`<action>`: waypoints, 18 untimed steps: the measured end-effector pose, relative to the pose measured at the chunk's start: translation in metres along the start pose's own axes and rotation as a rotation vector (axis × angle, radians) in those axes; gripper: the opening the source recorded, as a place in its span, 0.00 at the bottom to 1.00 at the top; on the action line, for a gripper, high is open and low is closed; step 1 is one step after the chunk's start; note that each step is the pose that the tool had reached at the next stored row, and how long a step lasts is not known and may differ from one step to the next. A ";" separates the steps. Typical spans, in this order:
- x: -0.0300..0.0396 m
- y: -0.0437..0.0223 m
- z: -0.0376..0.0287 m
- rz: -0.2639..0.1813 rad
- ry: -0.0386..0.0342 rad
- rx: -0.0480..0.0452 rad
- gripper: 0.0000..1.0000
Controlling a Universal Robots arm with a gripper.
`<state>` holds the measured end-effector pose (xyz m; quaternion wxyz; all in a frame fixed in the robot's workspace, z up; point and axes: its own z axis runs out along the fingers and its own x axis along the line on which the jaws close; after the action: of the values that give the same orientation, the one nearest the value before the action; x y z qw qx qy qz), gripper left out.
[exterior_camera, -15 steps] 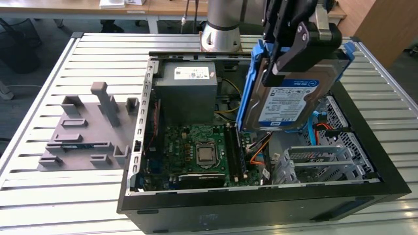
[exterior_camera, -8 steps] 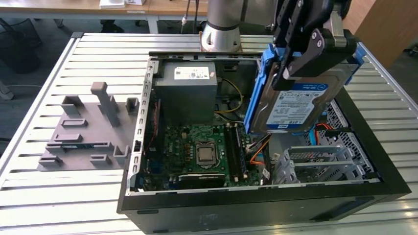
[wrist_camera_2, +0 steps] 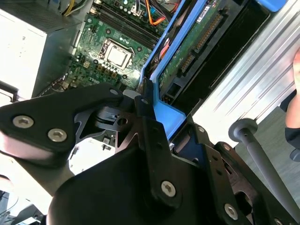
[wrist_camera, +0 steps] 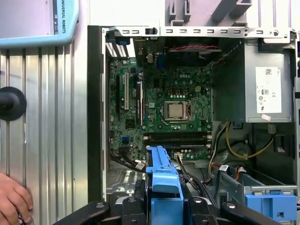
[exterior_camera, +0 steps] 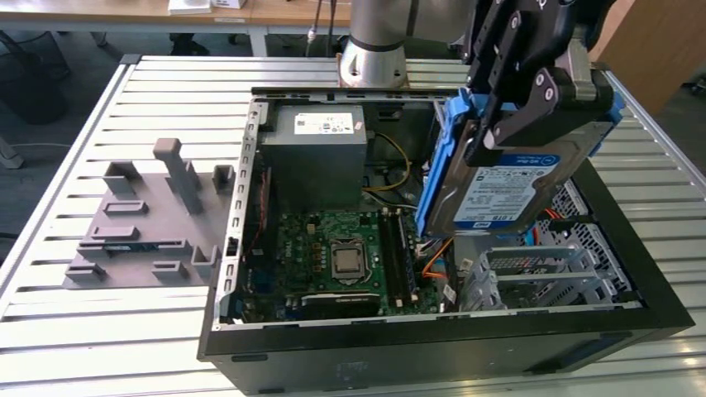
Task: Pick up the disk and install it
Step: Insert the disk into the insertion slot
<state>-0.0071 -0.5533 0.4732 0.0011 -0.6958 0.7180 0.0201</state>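
Exterior view — black fingers (exterior_camera: 518, 116) clamp the silver rectangular disk (exterior_camera: 497, 186), blue-framed, tilted. Below the fingers sits an open black metal computer case (exterior_camera: 441, 347).

Open computer case (wrist_camera: 96, 117). Centre of frame: motherboard (wrist_camera: 159, 93) with bare processor (wrist_camera: 176, 110), beside the grey power supply (wrist_camera: 265, 84). Frame edge: the disk (wrist_camera: 163, 180), its blue carrier clamped by the gripper (wrist_camera: 164, 210). Corners: blue latch piece (wrist_camera: 270, 206); a hand (wrist_camera: 14, 201) on the slatted table (wrist_camera: 47, 131).
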 end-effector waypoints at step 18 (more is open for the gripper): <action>0.0061 -0.0155 0.0036 0.000 0.0005 0.0000 0.36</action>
<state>0.0081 -0.5598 0.4690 0.0010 -0.6957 0.7180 0.0200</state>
